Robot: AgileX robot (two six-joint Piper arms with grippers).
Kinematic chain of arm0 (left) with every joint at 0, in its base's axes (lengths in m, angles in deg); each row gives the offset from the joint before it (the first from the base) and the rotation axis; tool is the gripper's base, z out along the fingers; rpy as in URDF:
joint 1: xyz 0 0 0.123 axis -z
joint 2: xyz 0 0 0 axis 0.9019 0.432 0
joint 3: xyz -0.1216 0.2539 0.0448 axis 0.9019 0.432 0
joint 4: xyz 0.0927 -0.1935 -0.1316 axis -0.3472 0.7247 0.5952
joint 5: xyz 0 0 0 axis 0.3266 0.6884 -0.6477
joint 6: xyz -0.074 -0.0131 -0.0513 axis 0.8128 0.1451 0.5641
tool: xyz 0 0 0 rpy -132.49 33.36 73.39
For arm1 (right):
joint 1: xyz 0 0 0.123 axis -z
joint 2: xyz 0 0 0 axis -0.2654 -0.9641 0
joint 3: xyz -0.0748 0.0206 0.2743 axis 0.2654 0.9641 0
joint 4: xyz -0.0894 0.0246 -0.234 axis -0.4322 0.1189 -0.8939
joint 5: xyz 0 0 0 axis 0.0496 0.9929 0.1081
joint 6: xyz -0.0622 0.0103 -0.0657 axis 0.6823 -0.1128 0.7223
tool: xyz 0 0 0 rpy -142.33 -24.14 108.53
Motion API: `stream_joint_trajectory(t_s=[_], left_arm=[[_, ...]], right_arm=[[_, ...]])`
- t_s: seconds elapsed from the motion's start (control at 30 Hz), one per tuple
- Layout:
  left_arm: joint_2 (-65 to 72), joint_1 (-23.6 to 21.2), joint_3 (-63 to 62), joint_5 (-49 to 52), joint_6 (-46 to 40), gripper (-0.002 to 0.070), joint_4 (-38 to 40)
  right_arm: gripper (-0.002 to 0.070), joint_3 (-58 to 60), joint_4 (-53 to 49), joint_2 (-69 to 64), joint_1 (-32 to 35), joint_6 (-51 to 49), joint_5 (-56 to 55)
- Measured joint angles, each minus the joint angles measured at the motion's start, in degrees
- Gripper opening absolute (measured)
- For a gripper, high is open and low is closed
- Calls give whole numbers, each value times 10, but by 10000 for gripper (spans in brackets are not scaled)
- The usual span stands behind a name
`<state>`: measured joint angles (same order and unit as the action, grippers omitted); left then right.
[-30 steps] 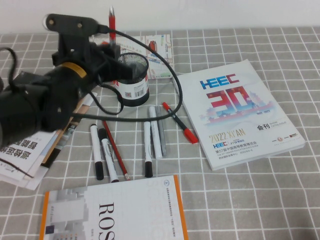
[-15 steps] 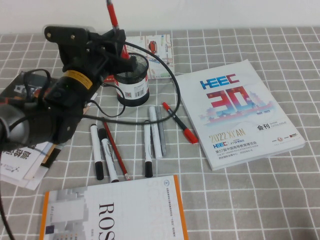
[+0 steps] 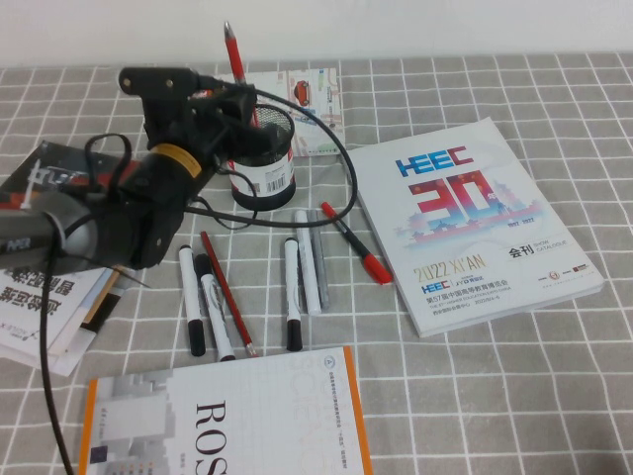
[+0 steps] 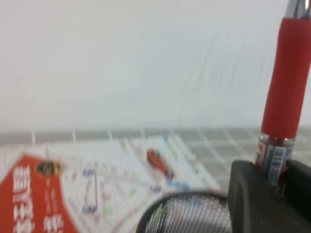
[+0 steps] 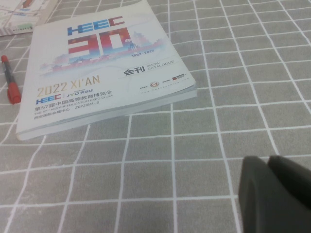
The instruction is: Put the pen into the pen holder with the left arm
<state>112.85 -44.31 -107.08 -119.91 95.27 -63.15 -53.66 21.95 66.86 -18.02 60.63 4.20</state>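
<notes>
- The left pincer (image 3: 235, 97) pinched the pen (image 3: 232, 54) near-upright, silver tip up, directly over the pen holder (image 3: 262, 158); the drop ran down and sideways
- The right pincer (image 5: 277, 194), pressed together, hovered above the tabletop (image 5: 218, 136) by the magazine (image 5: 92, 68), farther off

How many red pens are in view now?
3: the pen held by the left gripper by the pen holder; thin red stick among the markers; red-black pen beside the HEEC book. Right gripper hovers near that book.
</notes>
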Motion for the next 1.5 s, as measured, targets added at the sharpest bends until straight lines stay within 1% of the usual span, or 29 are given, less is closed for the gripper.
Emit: stream_joint_trajectory(t_s=[0.23, 0.37, 0.47, 0.57, 0.67, 0.77, 0.97, 1.07, 1.13, 1.2, 1.23, 1.3, 1.5], left_arm=[[16, 0, 0, 35, 0, 71, -4], [16, 0, 0, 37, -21, 75, -4], [16, 0, 0, 37, -29, 114, -4], [16, 0, 0, 37, -31, 195, -4], [16, 0, 0, 37, -31, 256, -4], [15, 0, 0, 42, -31, 276, 6], [-24, 0, 0, 58, -32, 284, 11], [-72, 0, 1, 90, -32, 258, -7], [-116, 0, 9, 117, -32, 194, -24], [-161, 0, 24, 142, -32, 97, -32], [-187, 0, 34, 154, -32, 63, -37], [-241, 0, 59, 166, -32, 24, -47], [-406, 0, 168, 184, -26, 0, -57]], right_arm=[[-13, 0, 0, 0, 0, 0, 0], [-13, 0, 0, 0, 0, 0, 0], [-13, 0, 0, 0, 0, 0, 0], [-13, 0, 0, 0, 0, 0, 0], [-13, 0, 0, 0, 0, 0, 0], [-13, 0, 0, 0, 0, 0, 0], [-13, 0, 0, 0, 0, 0, 0], [-13, 0, 0, 0, 0, 0, 0], [-13, 0, 0, 0, 0, 0, 0], [-13, 0, 0, 0, 0, 0, 0], [-13, 0, 0, 0, 0, 0, 0], [-13, 0, 0, 0, 0, 0, 0], [-13, 0, 0, 0, 0, 0, 0]])
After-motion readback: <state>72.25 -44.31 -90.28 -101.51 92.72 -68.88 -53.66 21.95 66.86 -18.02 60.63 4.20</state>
